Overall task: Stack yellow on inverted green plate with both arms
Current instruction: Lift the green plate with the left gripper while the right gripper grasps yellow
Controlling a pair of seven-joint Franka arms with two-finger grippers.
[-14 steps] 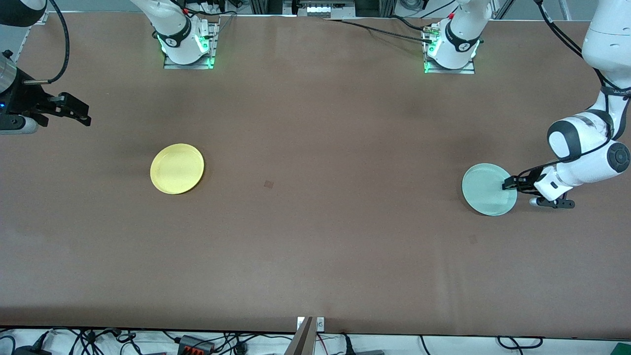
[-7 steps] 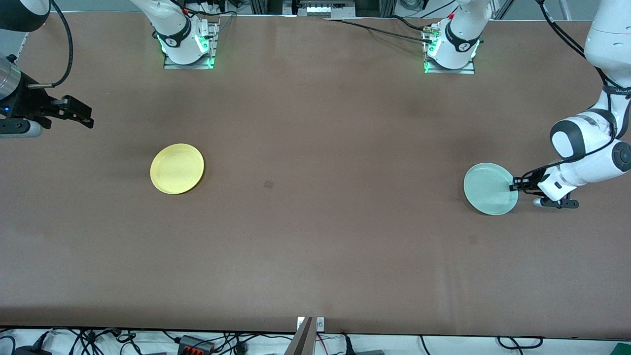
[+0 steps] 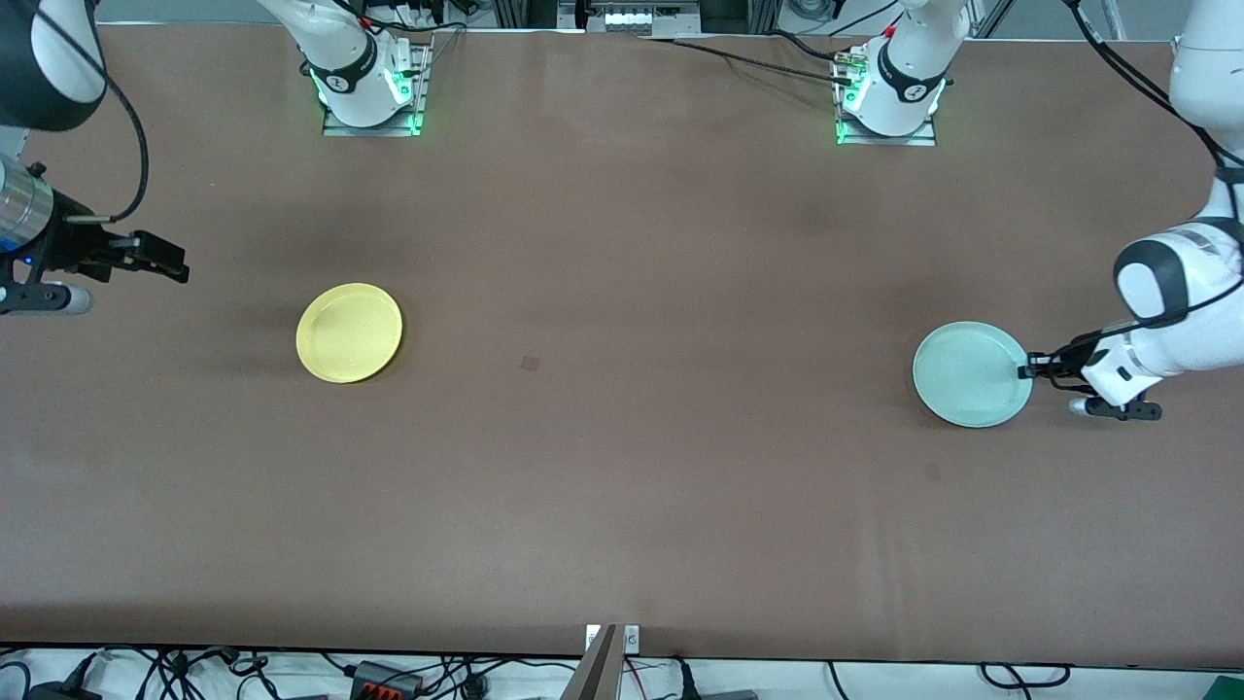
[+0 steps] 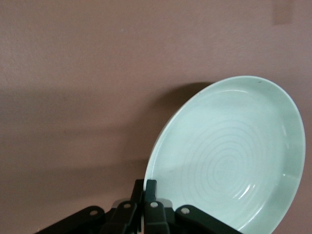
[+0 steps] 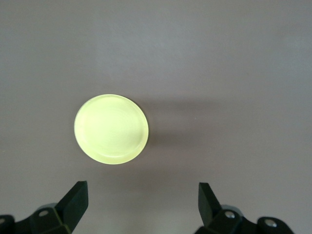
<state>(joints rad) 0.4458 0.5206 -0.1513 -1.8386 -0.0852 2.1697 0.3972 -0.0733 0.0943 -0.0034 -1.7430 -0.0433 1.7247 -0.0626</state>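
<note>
The pale yellow plate (image 3: 349, 332) lies rim up on the brown table toward the right arm's end; it also shows in the right wrist view (image 5: 111, 129). My right gripper (image 3: 171, 263) is open and empty in the air, over bare table beside the yellow plate; in its wrist view (image 5: 141, 201) the fingers stand wide apart. The mint-green plate (image 3: 972, 374) is toward the left arm's end. My left gripper (image 3: 1027, 369) is shut on its rim. In the left wrist view the green plate (image 4: 229, 156) is tilted, hollow side showing, pinched at its edge by the gripper (image 4: 145, 187).
The brown table (image 3: 622, 437) stretches wide between the two plates. The arm bases (image 3: 369, 92) (image 3: 886, 102) stand at the edge farthest from the front camera. A small dark mark (image 3: 530, 364) lies near the table's middle.
My left gripper has drawn toward the left arm's end of the table, taking the green plate's rim with it. My right gripper has come down and a little closer to the yellow plate.
</note>
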